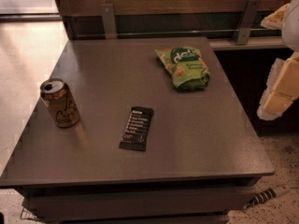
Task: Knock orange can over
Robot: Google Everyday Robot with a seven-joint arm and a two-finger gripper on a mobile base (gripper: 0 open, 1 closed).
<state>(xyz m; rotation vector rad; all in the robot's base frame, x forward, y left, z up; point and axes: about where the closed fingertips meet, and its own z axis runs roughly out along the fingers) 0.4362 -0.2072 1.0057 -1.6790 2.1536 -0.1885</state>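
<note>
The orange can stands upright near the left edge of the grey table. It is orange-tan with dark scribbled lettering, and its silver top faces up. My gripper shows as white and pale yellow parts at the right edge of the view. It is beyond the table's right side, far from the can and touching nothing.
A black snack bar lies flat at the table's middle front. A green chip bag lies at the back right. A wooden wall with metal brackets runs behind the table. A power strip lies on the floor at lower right.
</note>
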